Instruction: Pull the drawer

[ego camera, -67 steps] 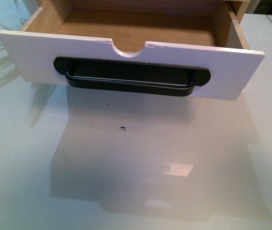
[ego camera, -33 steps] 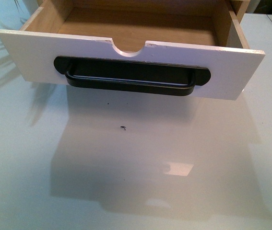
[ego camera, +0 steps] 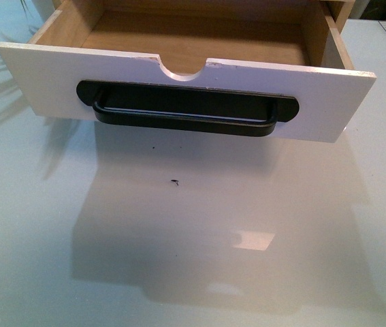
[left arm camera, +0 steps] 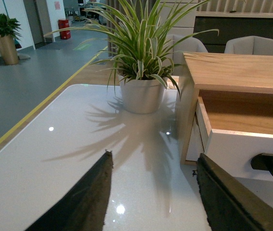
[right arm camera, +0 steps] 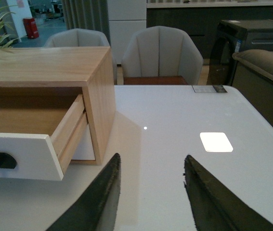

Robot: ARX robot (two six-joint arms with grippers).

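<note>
Here the drawer (ego camera: pixel 179 75) stands pulled out of its wooden cabinet (right arm camera: pixel 45 67) over the white counter (ego camera: pixel 193 238), nothing blocking its black handle (ego camera: pixel 186 117). A potted plant (left arm camera: pixel 143 62) sits left of the cabinet. Left gripper (left arm camera: pixel 153 192) and right gripper (right arm camera: pixel 150 192) both gape, holding nothing.

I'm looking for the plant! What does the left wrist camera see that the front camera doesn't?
Only the left wrist view shows the plant in its white pot, the wood cabinet and the open left gripper. Only the front view shows the whole handle, the notch and a dark speck on the table. Both show the drawer, pulled out, and the white table.
</note>
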